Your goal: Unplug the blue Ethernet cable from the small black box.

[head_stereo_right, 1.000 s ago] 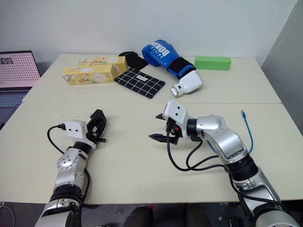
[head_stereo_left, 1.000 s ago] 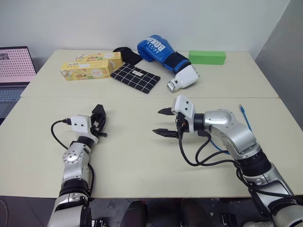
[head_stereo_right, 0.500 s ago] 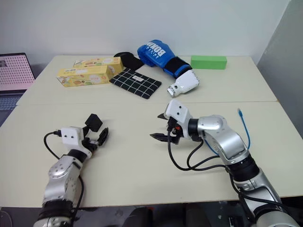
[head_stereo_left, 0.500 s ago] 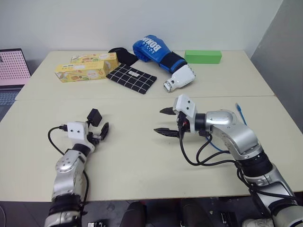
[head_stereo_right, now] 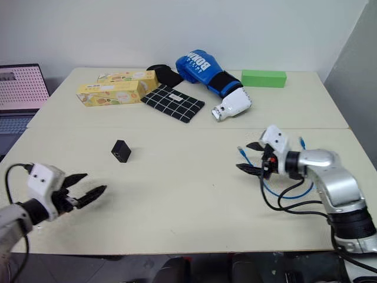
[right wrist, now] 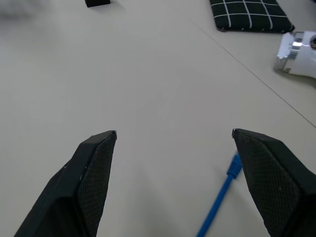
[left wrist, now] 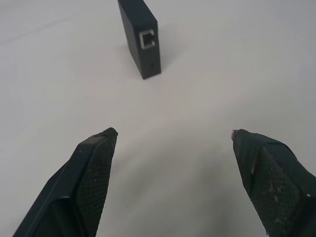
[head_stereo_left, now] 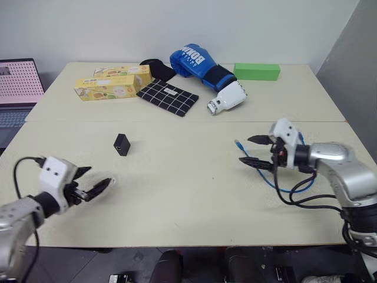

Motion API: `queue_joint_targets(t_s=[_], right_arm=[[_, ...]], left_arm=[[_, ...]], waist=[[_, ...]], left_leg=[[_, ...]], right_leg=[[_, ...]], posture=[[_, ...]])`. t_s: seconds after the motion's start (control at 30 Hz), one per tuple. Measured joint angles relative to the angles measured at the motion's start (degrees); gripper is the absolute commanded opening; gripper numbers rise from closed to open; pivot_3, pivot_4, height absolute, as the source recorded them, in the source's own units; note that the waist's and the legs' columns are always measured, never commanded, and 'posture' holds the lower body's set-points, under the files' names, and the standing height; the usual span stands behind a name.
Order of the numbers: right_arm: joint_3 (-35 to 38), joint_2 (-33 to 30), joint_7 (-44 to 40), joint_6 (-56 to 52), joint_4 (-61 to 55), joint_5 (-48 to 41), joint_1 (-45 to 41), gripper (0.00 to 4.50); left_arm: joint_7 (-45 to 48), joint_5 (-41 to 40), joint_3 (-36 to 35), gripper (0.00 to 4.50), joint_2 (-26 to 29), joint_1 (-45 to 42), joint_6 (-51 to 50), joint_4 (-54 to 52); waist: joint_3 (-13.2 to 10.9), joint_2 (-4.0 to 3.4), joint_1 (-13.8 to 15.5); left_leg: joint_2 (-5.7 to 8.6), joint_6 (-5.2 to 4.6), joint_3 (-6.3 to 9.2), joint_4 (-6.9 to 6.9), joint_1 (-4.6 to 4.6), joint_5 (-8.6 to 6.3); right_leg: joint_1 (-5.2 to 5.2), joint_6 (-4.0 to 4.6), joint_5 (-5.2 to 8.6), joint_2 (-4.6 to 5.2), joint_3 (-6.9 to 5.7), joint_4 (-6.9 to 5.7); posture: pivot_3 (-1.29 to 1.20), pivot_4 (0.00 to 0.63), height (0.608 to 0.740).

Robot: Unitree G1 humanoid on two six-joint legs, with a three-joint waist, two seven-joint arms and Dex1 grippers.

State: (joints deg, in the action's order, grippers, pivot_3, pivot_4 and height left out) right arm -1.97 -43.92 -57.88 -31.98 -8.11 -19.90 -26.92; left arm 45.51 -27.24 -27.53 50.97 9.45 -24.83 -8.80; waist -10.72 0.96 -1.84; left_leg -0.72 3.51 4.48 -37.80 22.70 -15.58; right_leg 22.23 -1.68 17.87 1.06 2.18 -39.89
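box: small black box (head_stereo_left: pixel 122 144) stood alone on the desk (head_stereo_left: pixel 177 194), port empty.
cable: blue cable (head_stereo_left: pixel 259 171) lay free by right hand (head_stereo_left: pixel 250 151).
hands: left hand (head_stereo_left: pixel 94 181) and right both spread, empty.
progress: unplugging looked done.

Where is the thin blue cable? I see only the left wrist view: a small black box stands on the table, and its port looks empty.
Observer: The thin bright blue Ethernet cable lies on the right side of the beige table, apart from the small matte black plastic box.
Operator: Does the right gripper hold it?
Observer: No. The right gripper is open, with the cable's plug end lying free near it.
Operator: What lies beyond the box?
Observer: A black-and-white grid cloth, beside two yellow cartons.
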Motion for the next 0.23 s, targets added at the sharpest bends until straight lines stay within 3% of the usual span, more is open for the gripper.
queue_joint_targets(t_s=[0.23], right_arm=[[2.85,-5.02,-3.92,1.90,4.23,-0.43,0.29,3.97]], left_arm=[[4.14,-1.20,-4.23,3.97,3.67,-4.67,-0.88,5.14]], waist=[[0.00,0.00,-0.20]], left_leg=[[-0.04,0.00,-0.07,0.01,-0.01,0.00]], right_leg=[[0.03,0.00,0.00,0.01,0.10,0.01]], posture=[[0.00,0.150,0.740]])
